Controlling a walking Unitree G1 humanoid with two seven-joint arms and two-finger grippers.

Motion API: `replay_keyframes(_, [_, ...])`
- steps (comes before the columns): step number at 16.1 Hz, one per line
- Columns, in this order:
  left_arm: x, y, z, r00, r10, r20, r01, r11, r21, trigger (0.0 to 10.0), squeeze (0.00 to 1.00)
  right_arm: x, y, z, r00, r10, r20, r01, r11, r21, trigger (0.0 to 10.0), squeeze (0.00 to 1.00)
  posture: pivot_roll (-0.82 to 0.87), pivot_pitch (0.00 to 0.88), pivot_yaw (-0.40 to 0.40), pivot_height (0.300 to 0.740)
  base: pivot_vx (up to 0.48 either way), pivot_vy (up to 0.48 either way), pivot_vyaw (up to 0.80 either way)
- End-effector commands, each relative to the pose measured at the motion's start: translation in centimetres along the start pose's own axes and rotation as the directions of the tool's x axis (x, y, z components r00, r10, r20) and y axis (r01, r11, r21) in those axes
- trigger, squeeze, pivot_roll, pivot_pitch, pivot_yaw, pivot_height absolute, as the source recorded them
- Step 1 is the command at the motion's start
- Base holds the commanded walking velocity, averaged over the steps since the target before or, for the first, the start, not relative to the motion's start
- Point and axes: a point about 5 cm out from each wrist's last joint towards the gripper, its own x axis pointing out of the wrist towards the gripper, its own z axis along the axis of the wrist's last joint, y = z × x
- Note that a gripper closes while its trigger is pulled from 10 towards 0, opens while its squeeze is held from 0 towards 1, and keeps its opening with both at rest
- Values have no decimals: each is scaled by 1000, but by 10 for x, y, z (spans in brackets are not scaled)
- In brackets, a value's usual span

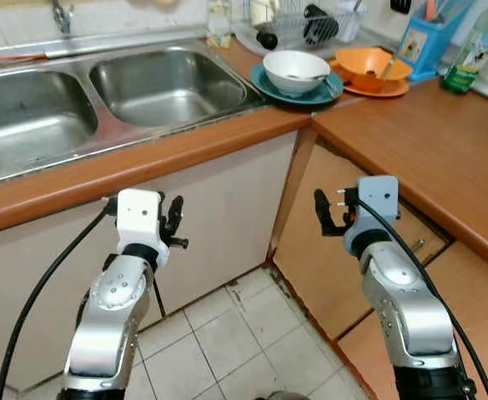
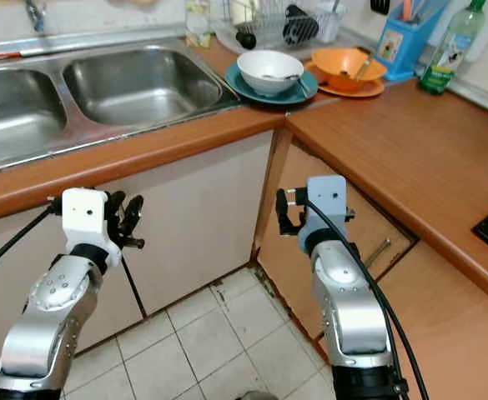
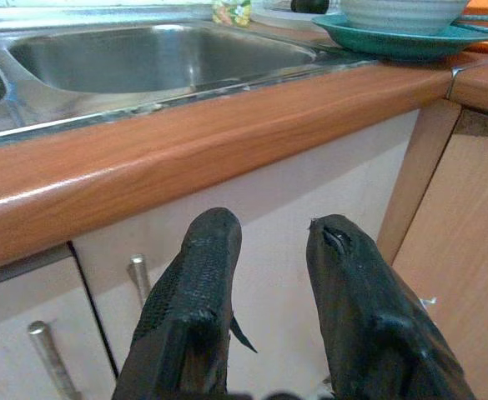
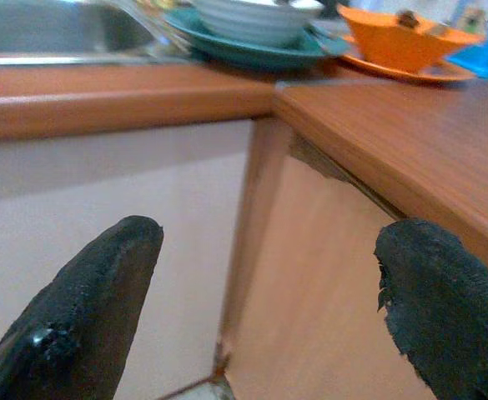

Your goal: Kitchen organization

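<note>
Double steel sink (image 1: 102,92): bare, far left on counter.
Left gripper (image 1: 173,223): below counter edge, before white cabinet door (image 1: 218,217); fingers (image 3: 195,287) slightly apart, holding nothing.
White bowl (image 1: 294,70) with spoon inside, on teal plate (image 1: 264,82): beside sink, at counter corner.
Right gripper (image 1: 325,213): before wooden corner cabinet (image 1: 310,258); fingers wide apart, holding nothing.
Orange bowl (image 1: 370,67) on orange plate (image 1: 394,88): just right of teal plate.
Progress, judged: nothing moved yet; dishes still unsorted, all work ahead.

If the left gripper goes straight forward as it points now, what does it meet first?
Probably the pale cabinet door under the sink, just below the wooden counter edge. The left gripper holds nothing; depth is uncertain.
</note>
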Motion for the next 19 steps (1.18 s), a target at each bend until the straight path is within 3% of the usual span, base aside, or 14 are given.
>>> replay_keyframes(1, [0,-2,7,999,-15,33,15,1000,-2,10000,0,0,0,8,999,-1,36,2,1000,-18,10000,1000,-161,0,-33,740,311,0,0])
replay_keyframes(4, [2,-2,8,999,-17,36,18,1000,-15,10000,0,0,0,8,1000,-3,31,4,1000,-29,10000,1000,-164,0,-32,740,314,0,0])
replay_keyframes(14, [2,-3,8,999,-28,29,29,999,-22,10000,0,-3,-2,6,999,-1,34,2,999,-45,10000,1000,-171,0,-27,740,310,0,-800])
replay_keyframes(19, [5,0,8,1000,-14,27,14,1000,-20,10000,0,-2,-2,9,999,-1,47,3,999,-48,10000,1000,-179,0,-22,740,302,0,0])
